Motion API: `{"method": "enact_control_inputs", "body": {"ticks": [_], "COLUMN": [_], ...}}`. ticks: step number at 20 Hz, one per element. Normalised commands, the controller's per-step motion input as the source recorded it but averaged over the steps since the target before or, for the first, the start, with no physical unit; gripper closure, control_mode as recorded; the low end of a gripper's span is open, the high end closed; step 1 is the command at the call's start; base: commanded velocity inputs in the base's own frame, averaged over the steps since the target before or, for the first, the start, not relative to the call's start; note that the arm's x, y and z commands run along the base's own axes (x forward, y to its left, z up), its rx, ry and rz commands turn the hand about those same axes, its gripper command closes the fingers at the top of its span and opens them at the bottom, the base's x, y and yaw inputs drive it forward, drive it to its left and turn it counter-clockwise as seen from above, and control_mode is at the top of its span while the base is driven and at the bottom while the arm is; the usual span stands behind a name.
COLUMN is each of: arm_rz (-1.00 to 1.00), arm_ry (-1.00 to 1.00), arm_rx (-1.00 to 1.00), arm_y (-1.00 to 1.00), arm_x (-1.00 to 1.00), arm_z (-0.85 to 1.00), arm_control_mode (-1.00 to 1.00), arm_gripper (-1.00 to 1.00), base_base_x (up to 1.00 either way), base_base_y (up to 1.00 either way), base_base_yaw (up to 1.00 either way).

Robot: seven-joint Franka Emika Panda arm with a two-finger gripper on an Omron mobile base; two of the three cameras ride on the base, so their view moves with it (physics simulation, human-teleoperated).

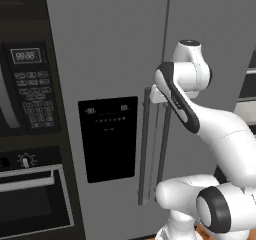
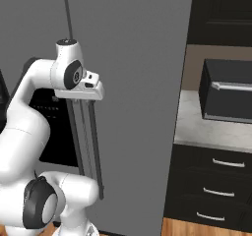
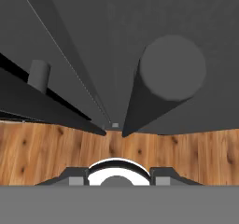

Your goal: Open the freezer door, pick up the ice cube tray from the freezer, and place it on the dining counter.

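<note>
The gripper is pointing straight down over the top ends of the two fridge handles. Its small dark fingertips sit apart with nothing between them, so no grip yet. In the hand view, a thick dark round bar end is just ahead of the tips and a bit off to one side. A second, smaller bar end is farther off to the other side. I honestly can't tell from that angle which one belongs to which door.

Directly below the hand runs the dark vertical bar handle of the tall grey freezer door, the one without the black dispenser panel. It's fully shut, flush with the grey dispenser door next to it.

My take on doing this well: line the jaws up on the plain door's bar, not its twin. Then drop down so both fingers straddle it, close, and pull along the door's swing arc rather than straight back.

The freezer is closed, so what's inside is hidden — presumably the ice cube tray is in there.

Past the panel side of the hand there's a black wall oven.
</note>
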Motion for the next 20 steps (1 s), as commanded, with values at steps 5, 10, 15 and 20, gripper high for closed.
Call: {"method": "enact_control_inputs", "body": {"ticks": [5, 10, 15, 20], "arm_rz": [-0.03, -0.06, -0.03, 0.0], "arm_ry": [0.0, 0.0, 0.0, 0.0], "arm_rx": [0.0, 0.0, 0.0, 0.0], "arm_y": [0.0, -0.03, -0.12, -0.24], "arm_x": [-0.37, -0.89, -0.57, -0.3], "arm_z": [0.0, 0.0, -0.01, -0.02], "arm_control_mode": [-1.0, -1.0, -1.0, -1.0], "arm_gripper": [-1.0, -1.0, -1.0, -1.0], "base_base_x": [0.0, 0.0, 0.0, 0.0], "base_base_y": [0.0, 0.0, 0.0, 0.0], "base_base_yaw": [0.0, 0.0, 0.0, 0.0]}}
